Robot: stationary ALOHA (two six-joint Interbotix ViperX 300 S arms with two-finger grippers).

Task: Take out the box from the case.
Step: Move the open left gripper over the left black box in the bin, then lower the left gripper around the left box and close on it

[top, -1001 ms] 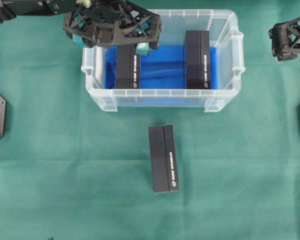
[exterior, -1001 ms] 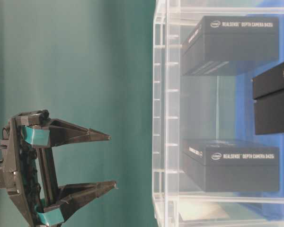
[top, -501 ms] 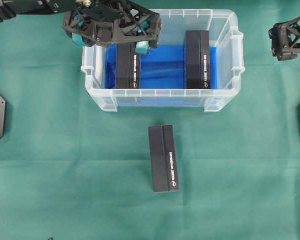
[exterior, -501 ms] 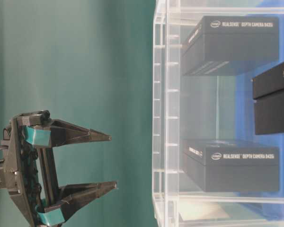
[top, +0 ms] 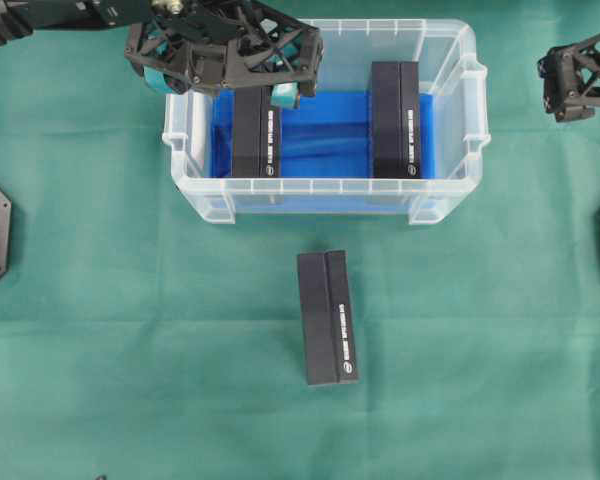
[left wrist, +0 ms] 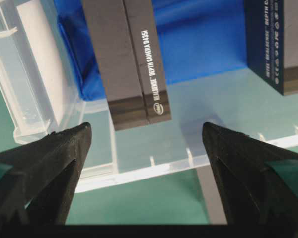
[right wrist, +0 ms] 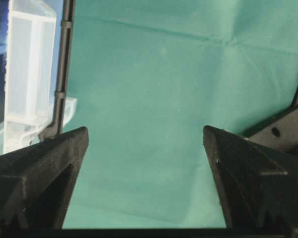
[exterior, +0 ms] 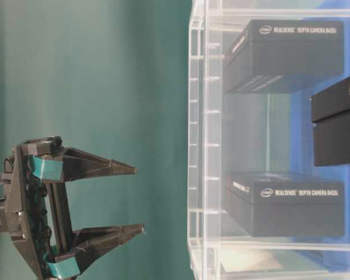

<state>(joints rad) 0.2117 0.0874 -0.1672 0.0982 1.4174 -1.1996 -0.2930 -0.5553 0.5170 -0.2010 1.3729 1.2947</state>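
I am holding my left pincer (top: 280, 70) over the back left part of the case (top: 448, 180), its fingers spread wide and gripping nothing. Directly below it, a black RealSense camera box (top: 255, 135) is standing on the blue cloth lining (top: 325, 140) near the left wall. A second black box (top: 395, 120) is standing by the right wall, well apart from the first, with bare blue cloth showing between them. A third black box (top: 328, 318) is lying outside on the green bench (top: 130, 330), in front of the case. My right pincer (exterior: 125, 198) is hanging off to the right, clear of the case, fingers likewise parted and holding nothing.
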